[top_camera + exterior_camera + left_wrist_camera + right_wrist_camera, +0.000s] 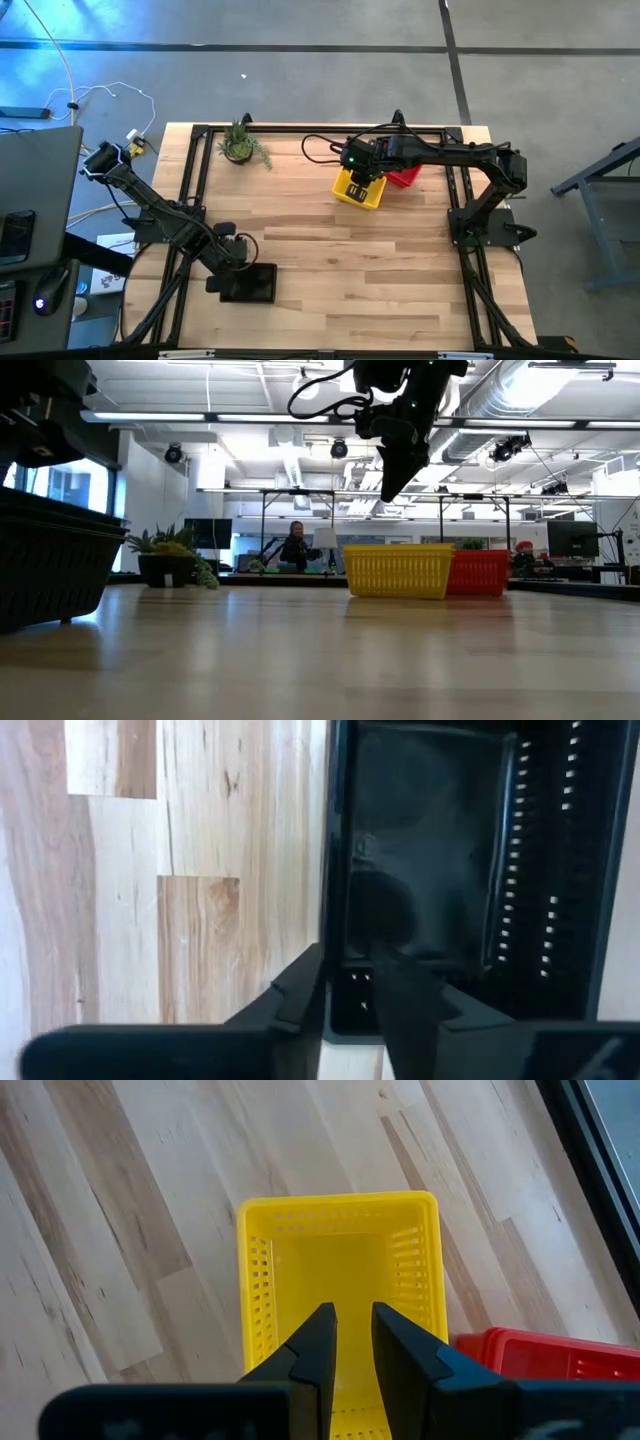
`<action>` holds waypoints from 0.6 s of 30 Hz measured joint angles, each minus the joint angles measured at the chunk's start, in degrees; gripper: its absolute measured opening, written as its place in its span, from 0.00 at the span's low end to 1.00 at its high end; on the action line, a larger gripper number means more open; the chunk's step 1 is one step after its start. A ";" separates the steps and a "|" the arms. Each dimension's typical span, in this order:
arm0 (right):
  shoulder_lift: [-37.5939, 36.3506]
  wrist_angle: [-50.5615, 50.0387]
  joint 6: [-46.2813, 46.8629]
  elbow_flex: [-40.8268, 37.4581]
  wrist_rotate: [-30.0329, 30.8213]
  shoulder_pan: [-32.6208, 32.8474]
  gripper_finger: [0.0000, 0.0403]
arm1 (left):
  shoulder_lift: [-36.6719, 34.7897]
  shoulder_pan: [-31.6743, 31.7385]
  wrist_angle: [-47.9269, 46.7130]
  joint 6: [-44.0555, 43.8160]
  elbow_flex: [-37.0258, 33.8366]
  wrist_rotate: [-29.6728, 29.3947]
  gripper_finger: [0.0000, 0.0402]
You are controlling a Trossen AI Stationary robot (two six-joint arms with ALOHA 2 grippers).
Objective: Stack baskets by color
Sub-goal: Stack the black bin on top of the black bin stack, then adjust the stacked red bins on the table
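High view: we hover our right gripper (362,176) over the yellow basket (358,189), beside the red basket (404,177).

Left wrist view: our left gripper (347,982), fingers narrowly parted, straddles the black basket (450,870) wall, apparently releasing it.

Right wrist view: fingers narrowly apart, empty above the yellow basket.

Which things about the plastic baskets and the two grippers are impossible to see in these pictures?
- How many black mesh plastic baskets are stacked: left gripper overlaps them in the high view; the low view's edge cuts them.
- Red mesh plastic basket: half hidden by yellow mesh plastic basket.
- Right gripper: its height above the yellow basket is unclear in the wrist view.
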 joint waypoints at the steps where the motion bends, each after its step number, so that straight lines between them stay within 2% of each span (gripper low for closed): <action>1: 0.00 0.00 0.00 0.00 0.00 0.00 0.13 | 0.00 0.00 0.00 -0.02 0.00 -0.08 0.19; 9: 0.00 -0.01 0.00 0.00 0.02 0.00 0.13 | 0.00 0.37 0.00 1.80 0.02 -0.11 0.34; 18: 0.00 0.21 2.19 0.00 0.02 0.00 0.13 | -0.26 1.34 0.03 5.48 2.76 -0.18 0.36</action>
